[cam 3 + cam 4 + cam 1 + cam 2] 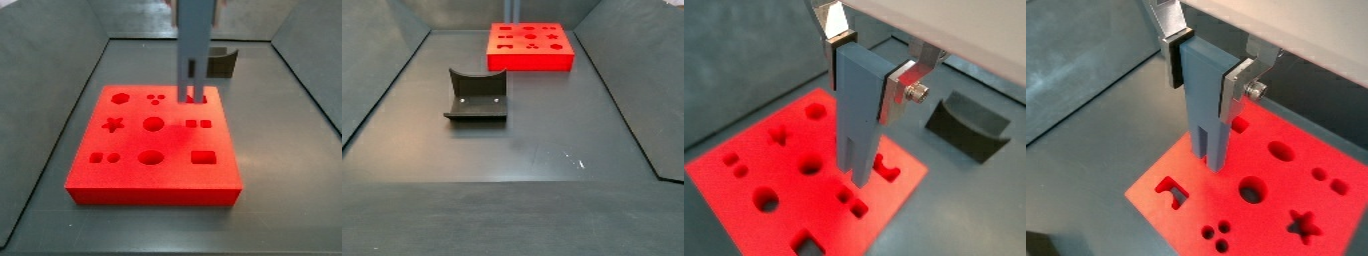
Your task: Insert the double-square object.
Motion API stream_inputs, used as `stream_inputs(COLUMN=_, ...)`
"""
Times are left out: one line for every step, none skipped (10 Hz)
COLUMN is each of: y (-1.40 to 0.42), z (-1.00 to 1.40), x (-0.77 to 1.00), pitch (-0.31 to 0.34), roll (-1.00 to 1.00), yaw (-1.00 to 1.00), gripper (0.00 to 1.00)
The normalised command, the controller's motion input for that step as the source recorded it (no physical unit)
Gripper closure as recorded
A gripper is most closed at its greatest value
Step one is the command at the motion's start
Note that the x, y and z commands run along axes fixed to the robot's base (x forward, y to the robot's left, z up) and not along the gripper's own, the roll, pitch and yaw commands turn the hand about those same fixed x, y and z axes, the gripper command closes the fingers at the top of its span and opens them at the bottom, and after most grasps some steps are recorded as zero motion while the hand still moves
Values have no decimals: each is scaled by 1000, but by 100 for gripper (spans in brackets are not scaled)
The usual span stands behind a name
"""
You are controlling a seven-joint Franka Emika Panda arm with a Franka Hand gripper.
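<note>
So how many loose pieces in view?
1: the double-square object, held upright by the gripper over the red board; the dark curved bracket, apart from it, is fixed to the floor.

Gripper (871,62) body cut off at 12 o'clock; double-square object (195,45) top cropped in side view.

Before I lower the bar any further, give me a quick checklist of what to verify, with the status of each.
1. Claw shut on the double-square object, seen in both wrist views: ok.
2. Bar hangs upright, prongs down: ok.
3. Prongs over the red board: ok.
4. Prong tips lined up with the paired square holes: cannot tell.
5. Dark curved bracket away from the board: ok.
</note>
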Motion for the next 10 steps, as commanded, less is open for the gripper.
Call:
stream_inputs(y=-117, z=-520, x=431, pitch=-3, roll=107, yaw=0, gripper=100)
stream_inputs(y=-80, z=-349, x=320, pitch=0, roll=117, yaw=0, gripper=100)
stream_inputs(y=-11, z=-217, x=237, pitch=36, roll=117, yaw=9, gripper=100)
stream_inputs(y=0, z=-83, x=57, pitch=30, roll=47, yaw=0, gripper=100)
stream_inputs(y=-34, z=-86, x=0, pitch=0, roll=41, yaw=89, gripper=100)
stream_inputs(y=-89, z=-49, x=0, pitch=0, roll=49, yaw=126, gripper=100)
stream_inputs(y=-86, z=-31, x=0, pitch=0, roll=9, yaw=114, gripper=100)
stream_inputs(y=-77, z=-37, x=0, pitch=0, roll=0, yaw=123, gripper=100)
stream_inputs(y=-86, z=-31, x=0, pitch=-13, roll=0, yaw=114, gripper=100)
stream_inputs(y=-83, z=-29, x=0, pitch=-19, roll=0, yaw=97, gripper=100)
